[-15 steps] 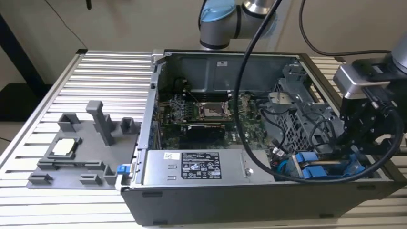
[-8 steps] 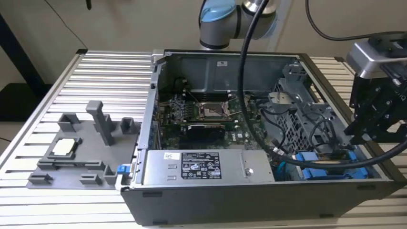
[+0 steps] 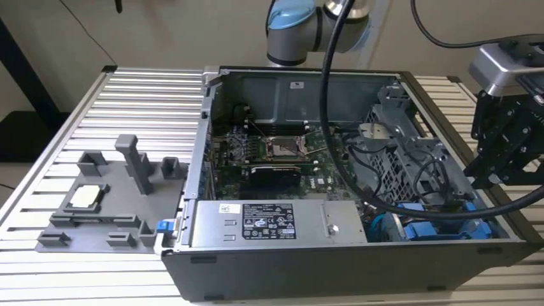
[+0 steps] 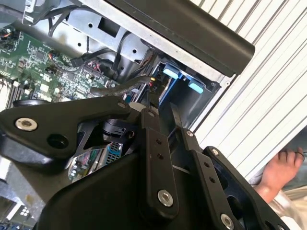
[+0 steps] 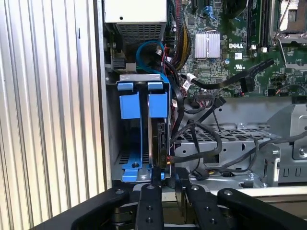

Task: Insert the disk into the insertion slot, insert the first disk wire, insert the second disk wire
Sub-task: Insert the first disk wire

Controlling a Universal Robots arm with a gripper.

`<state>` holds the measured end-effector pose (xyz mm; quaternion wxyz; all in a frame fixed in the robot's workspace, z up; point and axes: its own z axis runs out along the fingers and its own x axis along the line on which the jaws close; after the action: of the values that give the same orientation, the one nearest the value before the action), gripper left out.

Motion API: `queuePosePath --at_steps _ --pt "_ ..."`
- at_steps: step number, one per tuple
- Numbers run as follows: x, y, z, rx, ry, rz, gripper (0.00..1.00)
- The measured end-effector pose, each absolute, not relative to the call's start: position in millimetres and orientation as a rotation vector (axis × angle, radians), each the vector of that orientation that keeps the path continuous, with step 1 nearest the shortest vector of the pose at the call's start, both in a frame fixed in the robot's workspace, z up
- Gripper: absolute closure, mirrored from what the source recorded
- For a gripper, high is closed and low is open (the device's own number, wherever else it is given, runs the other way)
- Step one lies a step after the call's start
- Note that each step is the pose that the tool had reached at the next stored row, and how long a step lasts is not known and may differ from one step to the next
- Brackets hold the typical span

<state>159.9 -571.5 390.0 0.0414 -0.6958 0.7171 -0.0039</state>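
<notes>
Disk: stands edge-on in insertion slot, left of centre in first wrist view. Bright blue carrier frame, dark drive edge alongside. Exterior view: disk at lower right, blue showing.

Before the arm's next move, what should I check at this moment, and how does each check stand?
1. Disk in the insertion slot: ok, its blue frame stands inside the slot.
2. Gripper lined up with the slot: ok, it is next to the disk's edge.
3. Disk wires plugged in: cannot tell.
4. Path free of cables: not ok, black cables hang beside the slot.
5. Person clear of the gripper: ok, seen past the table edge.
</notes>
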Motion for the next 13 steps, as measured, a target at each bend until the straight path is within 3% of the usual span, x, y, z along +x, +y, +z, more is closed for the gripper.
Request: queuePosePath --at_steps 13 --pt "159.9 -567.4 390.1 -2.129 2.196 -0.012 0.73"
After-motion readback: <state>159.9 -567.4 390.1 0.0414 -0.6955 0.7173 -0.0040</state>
